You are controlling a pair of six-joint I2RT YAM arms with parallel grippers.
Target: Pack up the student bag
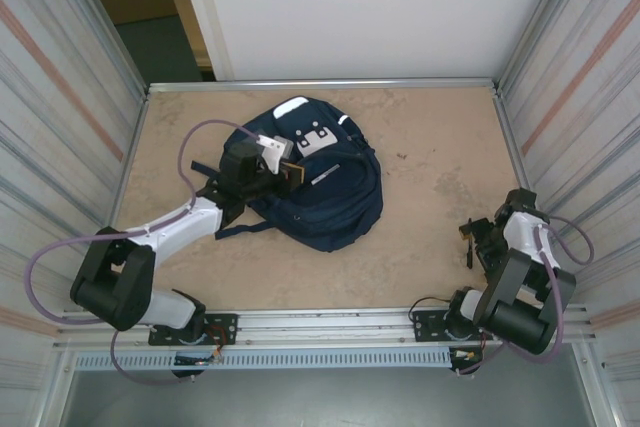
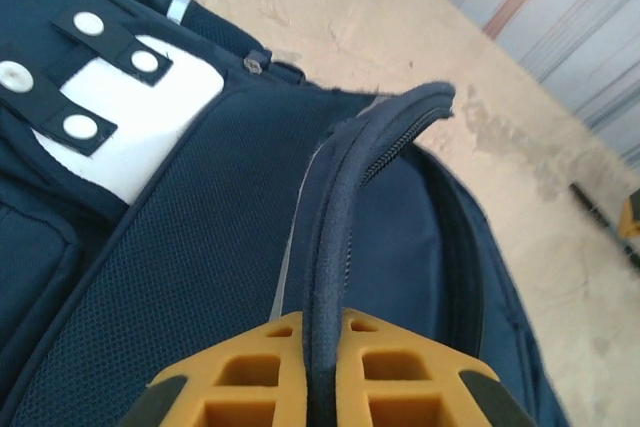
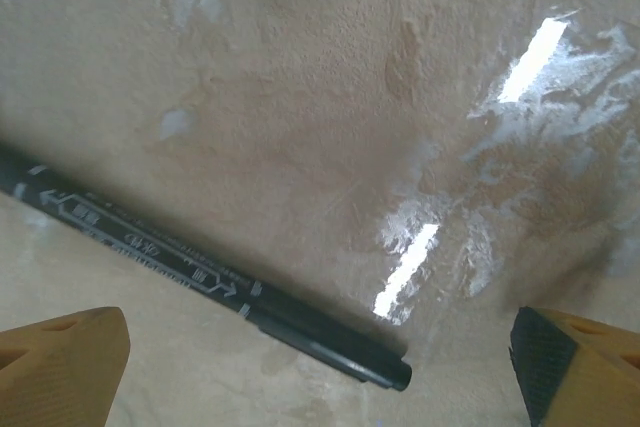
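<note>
Top external view: the student bag [image 1: 320, 182] lies flat on the table [image 1: 430, 147], left of centre and towards the far edge, with its white front patch facing up. The left gripper [image 1: 285, 169] sits over the bag's left side, touching the fabric. From the left wrist camera, the left gripper [image 2: 320, 352] has its orange fingers [image 2: 250, 377] pressed together on the bag's zippered rim [image 2: 345, 177]. That padded navy edge rises between the jaws (the white patch with its snap tabs shows just beyond it). The tool is closed narrow and holds the bag by that rim.

The right gripper [image 1: 472, 237] hangs near the table's right edge, well apart from the bag. In the right wrist view the right gripper [image 3: 320, 367] stands wide, one fingertip in each lower corner. A black marker [image 3: 200, 277] lies slantwise on the bare table between them, touching neither.
</note>
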